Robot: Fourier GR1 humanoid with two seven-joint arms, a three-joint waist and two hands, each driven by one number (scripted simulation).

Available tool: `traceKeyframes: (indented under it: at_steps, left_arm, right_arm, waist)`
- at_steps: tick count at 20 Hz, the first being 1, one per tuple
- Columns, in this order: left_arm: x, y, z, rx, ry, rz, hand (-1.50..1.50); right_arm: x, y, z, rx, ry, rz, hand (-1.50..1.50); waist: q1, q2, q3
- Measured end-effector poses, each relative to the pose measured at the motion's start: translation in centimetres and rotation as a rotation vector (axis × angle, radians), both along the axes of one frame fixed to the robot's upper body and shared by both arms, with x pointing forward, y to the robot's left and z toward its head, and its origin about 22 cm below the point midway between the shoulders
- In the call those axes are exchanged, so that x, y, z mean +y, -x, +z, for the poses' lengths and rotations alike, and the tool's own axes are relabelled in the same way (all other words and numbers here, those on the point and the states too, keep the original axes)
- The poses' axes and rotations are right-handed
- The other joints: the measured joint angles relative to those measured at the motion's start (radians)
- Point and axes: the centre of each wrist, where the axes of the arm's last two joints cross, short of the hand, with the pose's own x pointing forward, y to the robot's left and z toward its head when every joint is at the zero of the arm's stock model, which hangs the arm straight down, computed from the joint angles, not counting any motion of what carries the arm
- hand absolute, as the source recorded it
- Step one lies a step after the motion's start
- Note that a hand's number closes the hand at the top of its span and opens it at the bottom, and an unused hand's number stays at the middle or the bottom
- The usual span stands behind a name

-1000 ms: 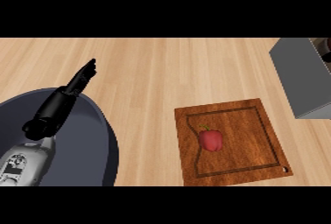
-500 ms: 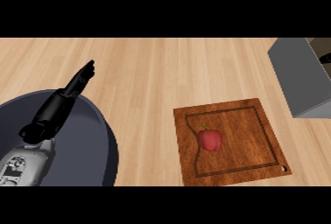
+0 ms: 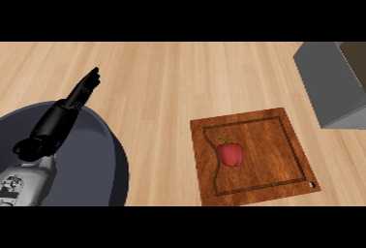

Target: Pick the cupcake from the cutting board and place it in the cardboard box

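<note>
Left hand [image 3: 84,89]: in view at the left, above the table [image 3: 178,82], fingers straight and together, pointing away toward the far side. It holds nothing and touches nothing. Its grey forearm [image 3: 22,181] enters from the near left corner, over a dark rounded body [image 3: 100,160] that fills that corner.

Right hand: not in view.

Board [image 3: 250,155]: dark wood with a groove round its edge, lying flat on the table at the near right, slightly turned. It is well apart from the left hand.

Item on the board: a red pepper [image 3: 230,153] with a short green stem, lying left of the board's middle. No cupcake can be made out.

Box [image 3: 334,82]: grey walls, at the far right edge, partly cut off by the view. Its near wall stands just to the right of the board's far right corner.
</note>
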Motion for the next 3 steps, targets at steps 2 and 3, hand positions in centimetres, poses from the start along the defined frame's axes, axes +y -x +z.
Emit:
traceKeyframes:
  at_steps: [2,3]
  left_arm:
    - [-0.1,0.0,0.0,0.002,-0.001,0.004,0.00]
    - [-0.3,0.0,-0.1,0.007,-0.002,0.008,0.00]
  right_arm:
    - [-1.2,0.9,-1.0,-0.065,-0.043,-0.043,-1.50]
    - [-1.9,1.4,-1.4,-0.090,-0.054,-0.061,-1.50]
  waist:
    - [-0.002,-0.001,-0.001]
    - [-0.005,-0.002,-0.001]
